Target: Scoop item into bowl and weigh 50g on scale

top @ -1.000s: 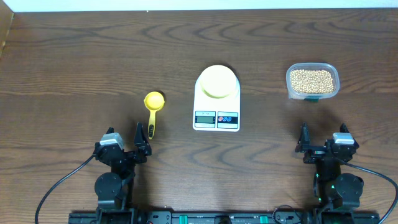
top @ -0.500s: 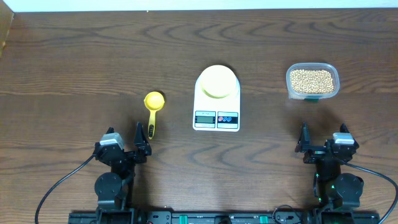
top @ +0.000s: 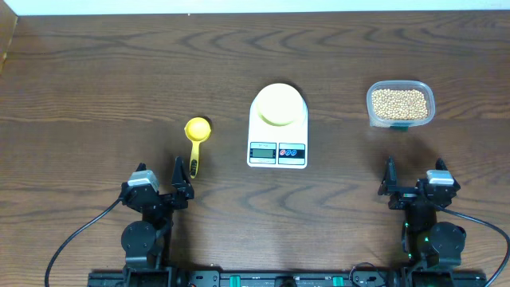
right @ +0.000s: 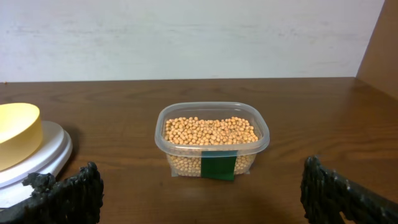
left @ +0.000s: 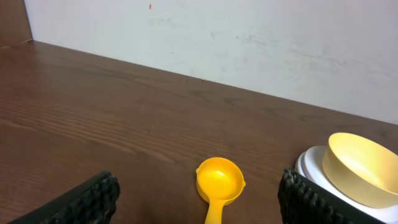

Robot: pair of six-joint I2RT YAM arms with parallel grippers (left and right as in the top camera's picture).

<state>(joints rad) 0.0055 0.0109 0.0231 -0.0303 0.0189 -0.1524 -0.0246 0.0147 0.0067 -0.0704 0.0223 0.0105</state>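
The pale yellow bowl (top: 279,104) sits on the white scale (top: 277,147) at the table's middle; both show in the left wrist view, bowl (left: 362,168), scale (left: 308,165), and in the right wrist view, bowl (right: 17,134), scale (right: 43,152). Tan beans (top: 400,104) fill a clear tub (top: 427,89) at the right, also in the right wrist view, beans (right: 210,131). A yellow scoop (top: 197,137) lies left of the scale, bowl end away from me (left: 219,180). My left gripper (top: 182,177) is open and empty just left of the scoop's handle (left: 199,205). My right gripper (top: 406,185) is open and empty, short of the tub (right: 202,202).
A green label (right: 218,165) is on the tub's near side. A white wall (left: 249,43) runs along the table's far edge. A brown panel (right: 380,46) stands at the far right corner. Bare wood table (top: 96,88) lies all around.
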